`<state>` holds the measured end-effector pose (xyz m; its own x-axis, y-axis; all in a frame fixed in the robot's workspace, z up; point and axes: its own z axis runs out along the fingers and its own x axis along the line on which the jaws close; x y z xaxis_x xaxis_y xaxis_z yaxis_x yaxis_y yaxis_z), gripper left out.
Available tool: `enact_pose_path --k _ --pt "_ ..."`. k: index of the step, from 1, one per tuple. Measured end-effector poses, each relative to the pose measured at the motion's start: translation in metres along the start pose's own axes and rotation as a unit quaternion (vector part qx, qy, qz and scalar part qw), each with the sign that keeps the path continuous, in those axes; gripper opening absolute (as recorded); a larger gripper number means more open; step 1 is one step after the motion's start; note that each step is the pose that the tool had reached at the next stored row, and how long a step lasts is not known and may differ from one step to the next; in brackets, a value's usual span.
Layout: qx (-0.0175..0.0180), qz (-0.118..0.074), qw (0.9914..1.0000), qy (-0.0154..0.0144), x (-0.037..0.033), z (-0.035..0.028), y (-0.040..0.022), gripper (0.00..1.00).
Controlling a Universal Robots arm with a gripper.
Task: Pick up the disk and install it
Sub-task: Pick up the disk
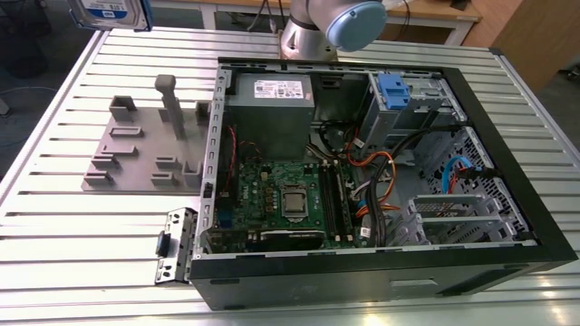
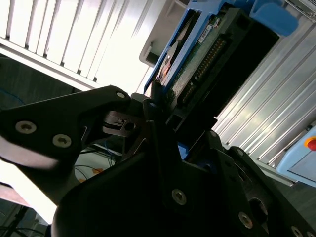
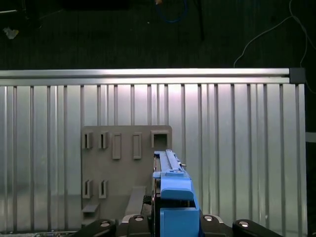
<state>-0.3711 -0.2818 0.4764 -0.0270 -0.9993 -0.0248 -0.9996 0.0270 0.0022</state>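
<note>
The disk (image 1: pixel 111 13), a silver drive with a white-and-blue label in a blue bracket, hangs high above the table's far corner at the exterior view's left. In both wrist views my gripper (image 2: pixel 159 106) is shut on the disk (image 2: pixel 207 47), whose circuit-board side and connector edge show between the black fingers (image 2: pixel 106 111). Seen edge-on in the first wrist view, the disk (image 3: pixel 173 197) sticks out from the gripper (image 3: pixel 173 228) over the grey fixture plate (image 3: pixel 123 173). The open computer case (image 1: pixel 490 136) lies at the exterior view's right, well apart from the disk.
Inside the case are a grey power supply box (image 1: pixel 272 109), a green motherboard (image 1: pixel 281 200), cables and a metal drive bay with a blue clip (image 1: pixel 392 88). The grey fixture plate (image 1: pixel 136 156) with upright posts stands beside the case. The arm's base (image 1: pixel 317 30) rises behind it.
</note>
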Motion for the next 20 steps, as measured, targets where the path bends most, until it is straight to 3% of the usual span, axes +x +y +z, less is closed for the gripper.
enact_pose_path --k 20 --pt "0.0000 0.000 1.00000 0.0004 0.0055 0.0000 -0.0233 0.36"
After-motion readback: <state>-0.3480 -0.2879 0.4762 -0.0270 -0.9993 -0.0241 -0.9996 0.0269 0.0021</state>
